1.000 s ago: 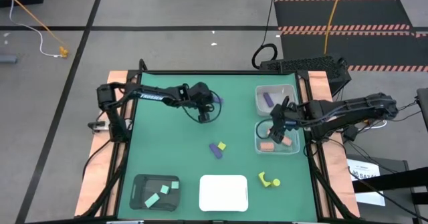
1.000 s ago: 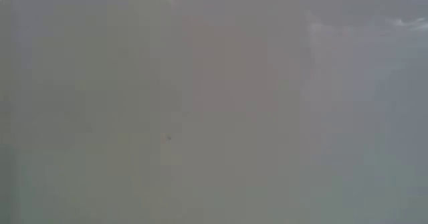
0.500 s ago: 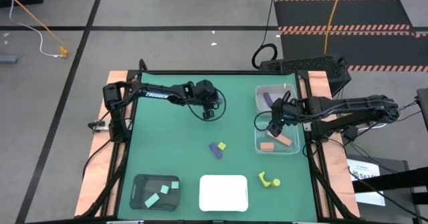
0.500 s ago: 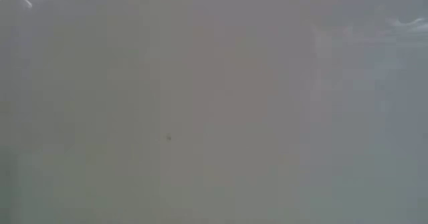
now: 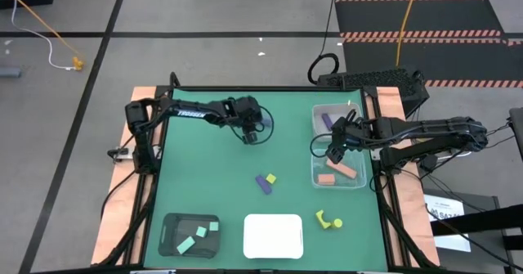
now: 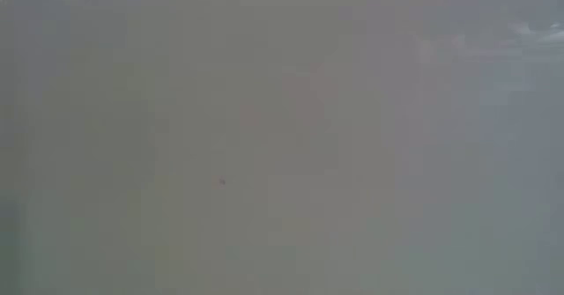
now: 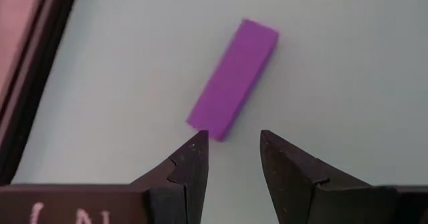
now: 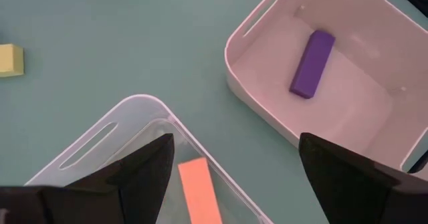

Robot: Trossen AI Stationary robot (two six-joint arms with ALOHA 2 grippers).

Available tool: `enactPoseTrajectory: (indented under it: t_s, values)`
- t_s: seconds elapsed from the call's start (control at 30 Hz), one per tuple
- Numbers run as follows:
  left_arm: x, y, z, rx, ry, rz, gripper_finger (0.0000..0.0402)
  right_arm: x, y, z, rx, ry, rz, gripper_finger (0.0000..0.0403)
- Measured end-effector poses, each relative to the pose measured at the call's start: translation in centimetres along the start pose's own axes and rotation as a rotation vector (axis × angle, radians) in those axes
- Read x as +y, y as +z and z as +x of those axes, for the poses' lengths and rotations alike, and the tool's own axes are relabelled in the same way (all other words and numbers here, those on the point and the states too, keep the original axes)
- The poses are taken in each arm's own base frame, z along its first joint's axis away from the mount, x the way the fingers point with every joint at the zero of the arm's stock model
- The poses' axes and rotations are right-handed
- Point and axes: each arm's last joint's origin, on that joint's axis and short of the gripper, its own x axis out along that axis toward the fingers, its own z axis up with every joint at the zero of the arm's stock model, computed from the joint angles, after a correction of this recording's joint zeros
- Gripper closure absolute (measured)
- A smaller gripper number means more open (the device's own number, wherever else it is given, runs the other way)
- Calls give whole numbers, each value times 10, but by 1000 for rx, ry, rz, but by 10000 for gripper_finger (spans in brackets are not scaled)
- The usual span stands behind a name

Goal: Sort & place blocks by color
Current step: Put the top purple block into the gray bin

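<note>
Since earlier: left gripper (image 5: 254, 135) has crept rightward; right gripper (image 5: 333, 153) has drawn back from the salmon blocks (image 5: 341, 171), now over the gap between the clear trays (image 5: 315, 172).
High view: purple/yellow pair (image 5: 265, 181) unsorted mid-table.
Low view: blank, nothing shown.
Left wrist view: fingers narrowly parted, empty; purple bar (image 7: 233, 79) just beyond the tips, so pickup pending.
Right wrist view: jaws wide, empty; another purple block (image 8: 311, 63) lies in far tray.

- Table (image 5: 204, 184): green top, wooden side strips along the left and right edges.
- Black tray (image 5: 167, 243): near-left corner of the table.
- White tray (image 5: 274, 235): near edge, middle — just right of the black tray.
- Two clear bins: far one (image 5: 355, 110), near one (image 5: 314, 176), side by side at the table's right edge.
- Floor: grey tiles; an orange cable (image 5: 37, 16) at upper left; black mats with striped edges (image 5: 441, 16) at upper right.
- Low view: featureless grey.
</note>
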Motion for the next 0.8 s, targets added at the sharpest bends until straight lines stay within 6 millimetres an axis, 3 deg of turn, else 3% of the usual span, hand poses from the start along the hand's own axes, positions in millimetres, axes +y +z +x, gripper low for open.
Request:
enactPoseTrajectory:
  t_s: [0.27, 0.4, 0.57, 0.8]
  values:
    - [12, 6, 1, -84, 31, 10, 266, 0, 0, 0, -4, 3, 4, 90]
    - [13, 3, 3, -82, -61, 35, 262, 2, 2, 0, -18, 15, 10, 90]
    - [9, -1, 11, -74, -124, 128, 233, 2, 2, 0, -23, 20, 13, 90]
    - [14, 3, 12, -95, -12, 174, 185, 2, 3, 0, -27, 24, 15, 90]
